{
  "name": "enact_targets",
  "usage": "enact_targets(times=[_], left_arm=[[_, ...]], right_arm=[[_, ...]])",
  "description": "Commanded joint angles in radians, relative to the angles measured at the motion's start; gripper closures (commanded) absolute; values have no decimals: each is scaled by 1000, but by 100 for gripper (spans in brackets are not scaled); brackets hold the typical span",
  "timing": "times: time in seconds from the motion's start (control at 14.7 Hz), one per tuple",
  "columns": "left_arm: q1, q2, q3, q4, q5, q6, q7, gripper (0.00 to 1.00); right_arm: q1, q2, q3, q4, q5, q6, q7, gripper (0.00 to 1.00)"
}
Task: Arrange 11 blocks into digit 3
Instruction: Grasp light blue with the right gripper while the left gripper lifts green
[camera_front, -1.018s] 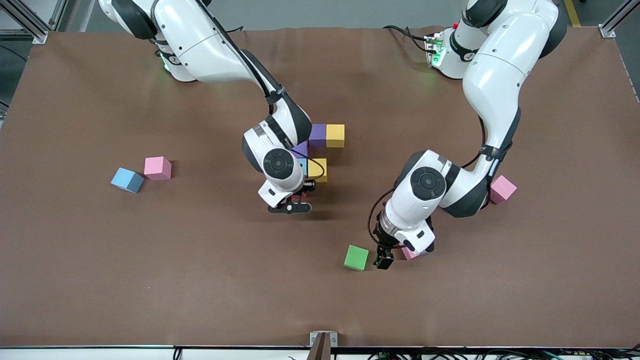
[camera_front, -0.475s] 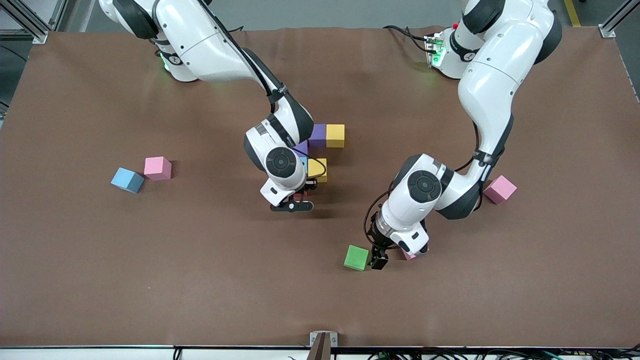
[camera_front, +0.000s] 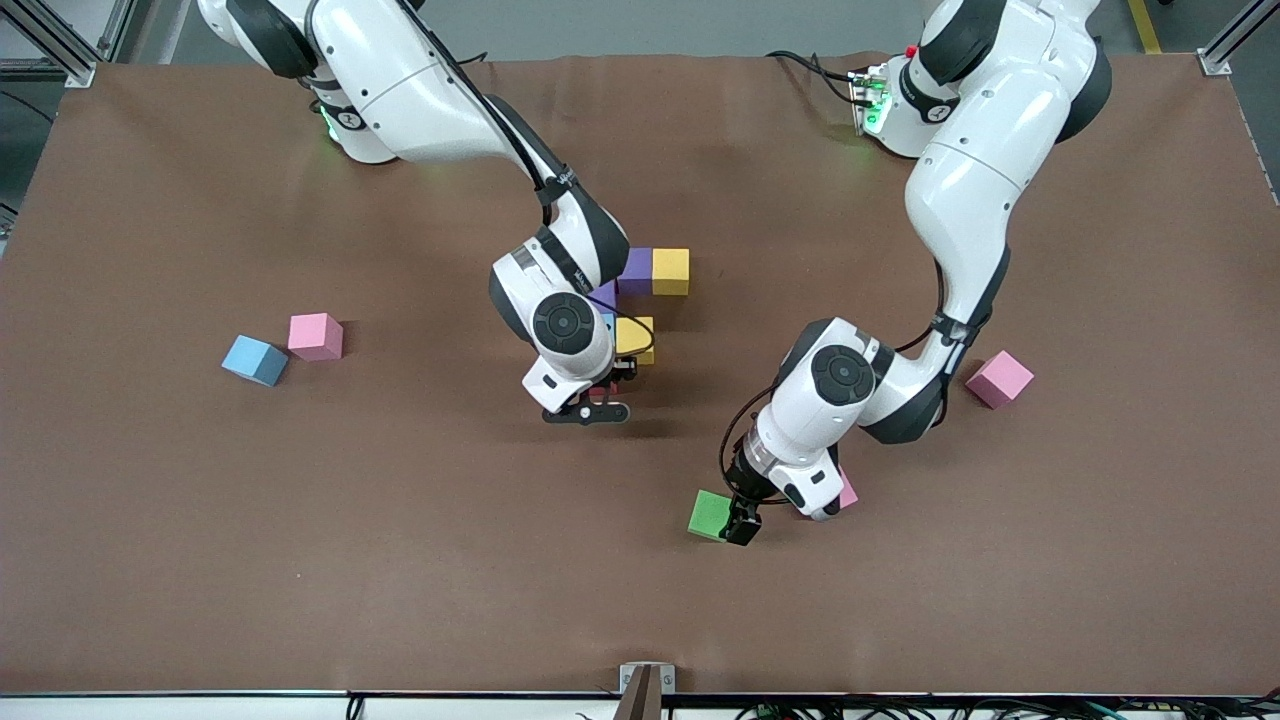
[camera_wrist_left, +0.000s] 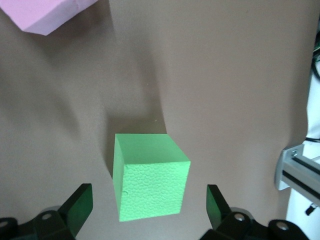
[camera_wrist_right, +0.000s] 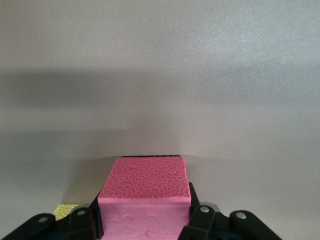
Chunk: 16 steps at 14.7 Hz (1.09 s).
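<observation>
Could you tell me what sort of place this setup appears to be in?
Probably a robotics lab bench: a table under a brown mat, framed with aluminium rails, cables along its edge, and loose foam blocks on it.

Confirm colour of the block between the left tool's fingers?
Green block, clearest in the left wrist view.

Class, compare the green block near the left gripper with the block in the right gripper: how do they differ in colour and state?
The green block is green; the right gripper's block is deep pink or red. The green block sits free on the table, between the left gripper's open fingers but untouched; the pink-red one is between opening fingers, beside the partly built digit 3. Both are plain matte cubes, seemingly one size.
</observation>
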Motion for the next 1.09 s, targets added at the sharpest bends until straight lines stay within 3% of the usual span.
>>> enact_targets(times=[0.0, 0.34, 0.61, 1.02], left_arm=[[-15, 36, -1, 41, -20, 9, 64, 0], [-54, 73, 38, 55, -20, 25, 118, 0], [-55, 79, 45, 67, -20, 46, 121, 0], [-56, 88, 45, 83, -20, 55, 123, 0]], right_arm=[[-8, 10, -5, 88, -14, -103, 21, 0], [-25, -3, -5, 108, -10, -151, 16, 0], [-130, -81, -5, 97, -11, -240, -25, 0], [-345, -289, -8, -131, -37, -267, -382, 0]])
